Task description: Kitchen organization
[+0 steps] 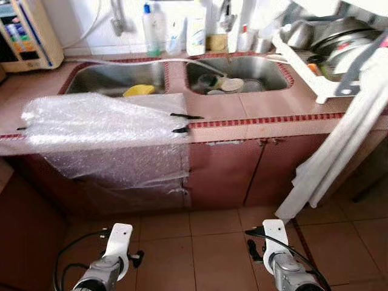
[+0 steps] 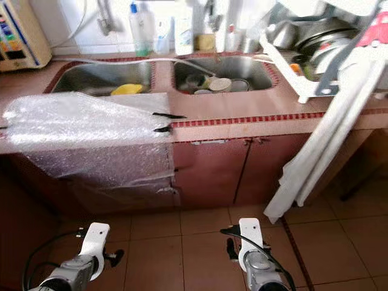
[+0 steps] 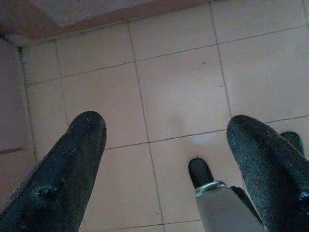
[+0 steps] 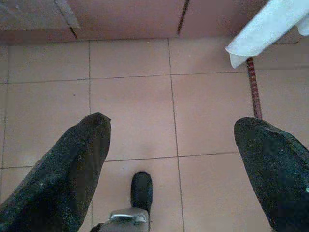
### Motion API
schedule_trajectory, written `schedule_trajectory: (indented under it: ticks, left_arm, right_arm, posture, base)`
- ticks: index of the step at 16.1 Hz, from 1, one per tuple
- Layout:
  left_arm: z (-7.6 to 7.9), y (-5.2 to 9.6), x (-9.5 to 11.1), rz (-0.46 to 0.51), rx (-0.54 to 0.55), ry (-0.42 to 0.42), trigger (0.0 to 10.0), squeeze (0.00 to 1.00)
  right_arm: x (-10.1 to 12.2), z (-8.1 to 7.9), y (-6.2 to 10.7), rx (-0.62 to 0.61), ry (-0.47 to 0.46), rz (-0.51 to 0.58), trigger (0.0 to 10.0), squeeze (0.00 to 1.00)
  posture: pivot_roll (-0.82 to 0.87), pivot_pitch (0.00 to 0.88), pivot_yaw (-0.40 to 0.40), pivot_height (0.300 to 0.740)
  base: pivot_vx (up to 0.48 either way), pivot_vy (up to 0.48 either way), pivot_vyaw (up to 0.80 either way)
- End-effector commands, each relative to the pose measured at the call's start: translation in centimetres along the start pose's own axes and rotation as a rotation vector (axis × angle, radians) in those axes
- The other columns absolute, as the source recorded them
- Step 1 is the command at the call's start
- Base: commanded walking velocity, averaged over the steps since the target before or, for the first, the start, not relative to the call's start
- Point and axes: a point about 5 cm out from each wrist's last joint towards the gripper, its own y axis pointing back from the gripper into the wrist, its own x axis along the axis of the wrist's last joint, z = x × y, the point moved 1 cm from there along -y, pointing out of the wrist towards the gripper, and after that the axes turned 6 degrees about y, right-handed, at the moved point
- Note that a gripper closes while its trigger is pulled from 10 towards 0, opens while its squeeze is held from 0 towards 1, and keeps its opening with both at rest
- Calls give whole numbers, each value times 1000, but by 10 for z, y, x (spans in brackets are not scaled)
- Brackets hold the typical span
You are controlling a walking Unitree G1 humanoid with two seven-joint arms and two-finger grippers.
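At the far left corner of the worktop [image 1: 273,109] a cream-coloured appliance [image 1: 24,33] is cut off by the frame, its panel too blurred to read. A sheet of bubble wrap [image 1: 103,130] covers the left stretch of the worktop and hangs over the front edge, hiding the cupboard fronts behind it; two small dark clips or tabs show at its right border, too small to identify. Two steel sink basins sit along the back: the left basin [image 1: 109,79] holds one yellow item [image 1: 139,90], partly hidden by the rim, and the right basin [image 1: 242,71] holds a cluster of dishes [image 1: 221,83] whose number cannot be counted. Behind the basins stands a row of bottles [image 1: 195,30], some tops cut off. At the right corner a white dish rack [image 1: 315,63] holds metal pots and lids, overlapping and cropped. White cloth [image 1: 339,151] hangs from the right edge down toward the floor [image 1: 206,248], covering part of the cupboards. Two cupboard doors [image 1: 248,173] show uncovered under the right basin.

The tiled floor before the cupboards gives open room. Both arms hang low over it, well apart from the worktop. The left claw [image 3: 164,140] has its two black fingers spread wide, gripping nothing; the right claw [image 4: 171,140] is likewise spread and holds nothing, with the cloth's lower end near it
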Motion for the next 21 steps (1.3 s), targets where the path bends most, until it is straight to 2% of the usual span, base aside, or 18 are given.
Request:
schedule_trajectory:
  ticks: [1,18,21]
  left_arm:
    - [-3,1,-4,-11,7,15,10000,0]
    - [-4,1,0,11,7,1,10000,0]
    - [-5,1,1,21,12,-10,10000,0]
  right_arm:
    - [-5,-1,1,8,-2,-17,10000,0]
    - [-7,-5,1,14,-27,-26,10000,0]
    - [-6,-5,1,18,-24,-21,10000,0]
  posture:
    - [-17,0,47,740]
    - [-14,0,56,740]
    - [-13,0,55,740]
  base:
    - [0,0,-706]
    - [0,0,-705]
    - [0,0,0]
